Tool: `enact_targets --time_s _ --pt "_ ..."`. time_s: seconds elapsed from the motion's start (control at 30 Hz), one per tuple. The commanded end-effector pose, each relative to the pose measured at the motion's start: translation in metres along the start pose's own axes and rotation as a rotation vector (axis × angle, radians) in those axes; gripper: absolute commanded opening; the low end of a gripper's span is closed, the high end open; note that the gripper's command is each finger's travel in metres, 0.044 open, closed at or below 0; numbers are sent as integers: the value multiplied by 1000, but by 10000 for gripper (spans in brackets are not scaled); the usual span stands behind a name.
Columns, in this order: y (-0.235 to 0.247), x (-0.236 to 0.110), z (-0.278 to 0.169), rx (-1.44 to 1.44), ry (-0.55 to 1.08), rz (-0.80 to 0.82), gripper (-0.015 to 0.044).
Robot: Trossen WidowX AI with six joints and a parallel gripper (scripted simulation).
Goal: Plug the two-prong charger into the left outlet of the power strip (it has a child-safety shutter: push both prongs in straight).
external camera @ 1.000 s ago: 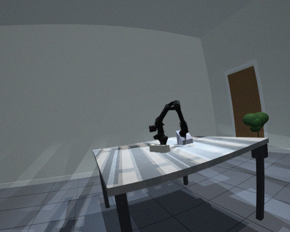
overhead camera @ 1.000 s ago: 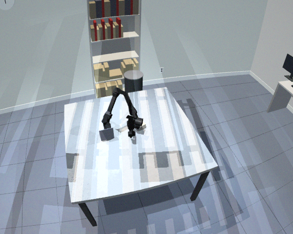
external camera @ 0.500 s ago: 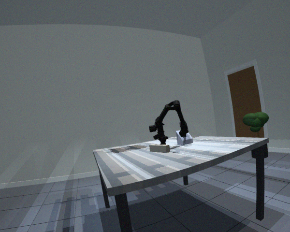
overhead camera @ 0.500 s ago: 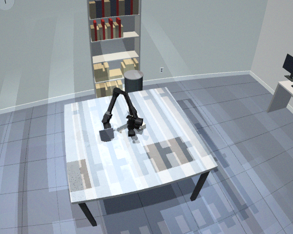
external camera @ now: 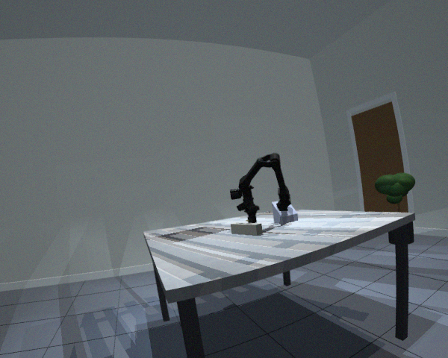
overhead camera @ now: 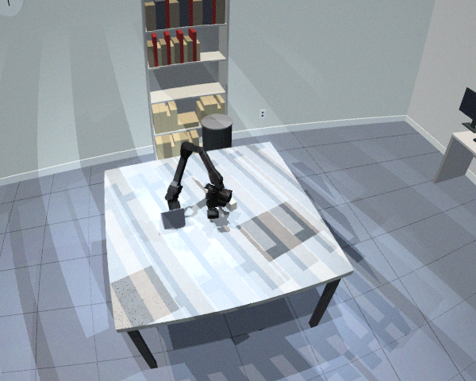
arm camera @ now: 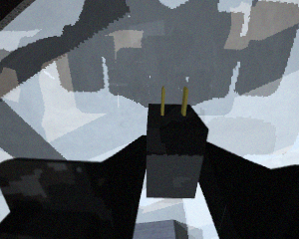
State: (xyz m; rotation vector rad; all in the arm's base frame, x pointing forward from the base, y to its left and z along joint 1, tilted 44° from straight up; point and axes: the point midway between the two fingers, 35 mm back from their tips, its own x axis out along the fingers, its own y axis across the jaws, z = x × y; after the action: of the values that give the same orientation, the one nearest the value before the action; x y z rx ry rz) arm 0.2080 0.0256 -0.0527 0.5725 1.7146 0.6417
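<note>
Black two-prong charger (arm camera: 172,154), frame centre, brass prongs (arm camera: 173,102) pointing to the top edge, pinched on both flanks by the gripper (arm camera: 172,171) above the patterned table (arm camera: 65,110).

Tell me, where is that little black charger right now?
The charger sits mid-frame in the wrist view, clamped in the tool, prongs pointing away over the table.

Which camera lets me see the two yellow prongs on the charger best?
The wrist view. It looks right at the black charger, held in the end effector, with both yellow prongs pointing away from the camera. In the top and exterior views the arm is small and far away, and the prongs cannot be made out.
</note>
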Motion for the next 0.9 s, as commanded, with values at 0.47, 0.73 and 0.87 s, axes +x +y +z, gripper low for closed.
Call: enact_targets --time_s 0.47,0.73,0.87 --pt "15 -22 -2 -59 -7 -20 0" --pt "31 -17 -1 -111 -9 -33 0" --pt "38 -15 -2 -138 -10 -38 0"
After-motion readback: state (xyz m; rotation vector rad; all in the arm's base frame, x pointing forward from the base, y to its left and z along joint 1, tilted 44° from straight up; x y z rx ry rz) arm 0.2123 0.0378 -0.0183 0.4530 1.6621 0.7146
